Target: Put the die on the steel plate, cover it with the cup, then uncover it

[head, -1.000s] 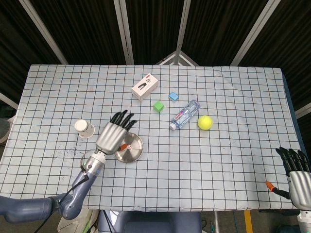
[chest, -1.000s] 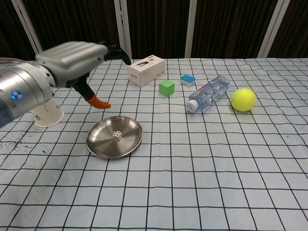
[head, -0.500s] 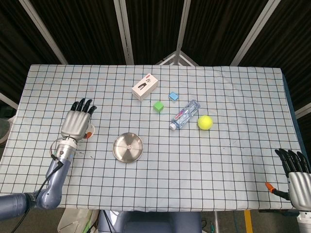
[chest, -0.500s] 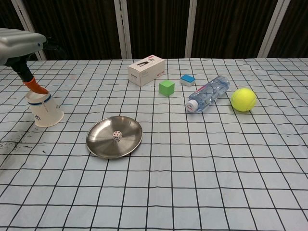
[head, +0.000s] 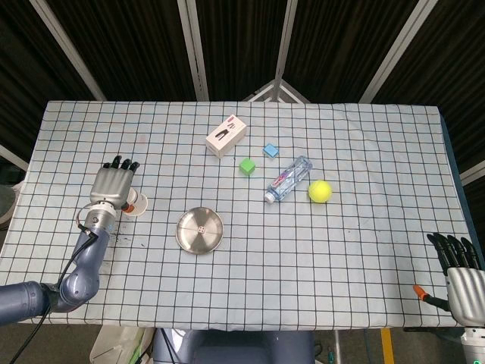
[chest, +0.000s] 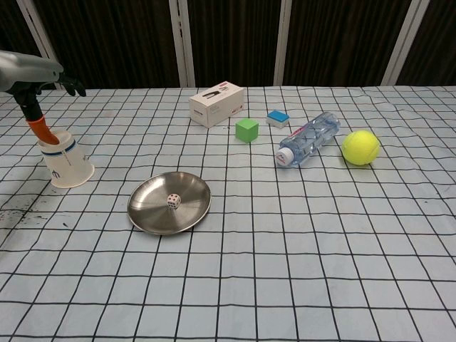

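Die: a small white die [chest: 172, 201] with red pips lies inside the steel plate [chest: 146, 212], near its middle; in the head view it is only a tiny speck [head: 200, 227].
Steel plate: a round shallow dish on the checked tablecloth [head: 364, 227], lower left of centre in the head view [head: 188, 239], with nothing over it.
Cup: a white paper cup [chest: 66, 163] stands mouth-down at the left edge of the chest view, well left of the plate; from above only a part of it [head: 139, 203] shows beside the hand.
Left hand: the left hand [head: 112, 184] hovers just left of the cup, fingers stretched forward and apart, holding nothing; its orange-tipped thumb [chest: 37, 131] points down and meets the cup's top.
Right hand: the right hand [head: 459, 277] sits at the lower right corner of the head view, over the table's corner, fingers straight and spread, holding nothing.
Other things: a white box [chest: 216, 104], a green cube [chest: 246, 130], a small blue block [chest: 277, 118], a clear bottle [chest: 308, 138] lying on its side and a yellow tennis ball [chest: 360, 147] are ranged across the upper middle.
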Robot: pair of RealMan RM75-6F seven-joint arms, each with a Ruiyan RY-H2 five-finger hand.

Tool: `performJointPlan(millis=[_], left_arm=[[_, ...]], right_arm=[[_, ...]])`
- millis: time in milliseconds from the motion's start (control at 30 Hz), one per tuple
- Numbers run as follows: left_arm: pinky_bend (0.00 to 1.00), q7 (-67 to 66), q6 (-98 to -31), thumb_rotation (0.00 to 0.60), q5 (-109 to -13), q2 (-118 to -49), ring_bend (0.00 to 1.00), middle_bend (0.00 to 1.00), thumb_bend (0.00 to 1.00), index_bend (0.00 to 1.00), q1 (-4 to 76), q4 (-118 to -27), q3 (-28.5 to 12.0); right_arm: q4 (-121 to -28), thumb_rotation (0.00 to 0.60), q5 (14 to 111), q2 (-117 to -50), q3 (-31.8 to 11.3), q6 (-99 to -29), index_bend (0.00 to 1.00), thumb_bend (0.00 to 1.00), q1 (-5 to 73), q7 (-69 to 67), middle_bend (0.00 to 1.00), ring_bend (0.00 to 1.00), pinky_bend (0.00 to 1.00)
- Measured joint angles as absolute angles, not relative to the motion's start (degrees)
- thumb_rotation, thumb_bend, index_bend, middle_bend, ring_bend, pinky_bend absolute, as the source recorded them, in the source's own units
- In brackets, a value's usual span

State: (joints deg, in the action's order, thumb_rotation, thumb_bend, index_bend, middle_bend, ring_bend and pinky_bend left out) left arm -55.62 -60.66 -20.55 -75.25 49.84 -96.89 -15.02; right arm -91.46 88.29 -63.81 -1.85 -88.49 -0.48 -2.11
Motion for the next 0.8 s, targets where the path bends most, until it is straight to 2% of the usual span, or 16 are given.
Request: performJointPlan(millis=[367, 533, 800], left_arm=[[0.23, -54.33, -59.32, 0.600, -21.56, -77.01, 0.11, 0.17, 0.27, 0.19, 50.03, -93.44, -12.14], [0.23, -53.35, -58.61, 0.600, -22.15, -77.96, 0.12, 0.23, 0.33, 0.24, 50.13, -91.52, -10.90], [0.23, -52.70, -58.78, 0.600, -23.08, -78.15, 0.12, 0.23, 0.35, 0.25, 50.36, -91.21, -9.48]], right_arm=[[-91.17, 0.600, 87.99, -64.16, -1.89, -88.21, 0.12, 0.13, -0.41, -1.54, 0.14, 0.10, 0.03], [-91.02, 0.600, 87.95, -64.33, -1.93, -88.10, 0.12, 0.13, -0.32, -1.34, 0.14, 0.10, 0.03], [-91.02, 0.600, 88.09, -64.40, -1.90, -88.18, 0.12, 0.13, -0.32, -1.16, 0.14, 0.10, 0.03]])
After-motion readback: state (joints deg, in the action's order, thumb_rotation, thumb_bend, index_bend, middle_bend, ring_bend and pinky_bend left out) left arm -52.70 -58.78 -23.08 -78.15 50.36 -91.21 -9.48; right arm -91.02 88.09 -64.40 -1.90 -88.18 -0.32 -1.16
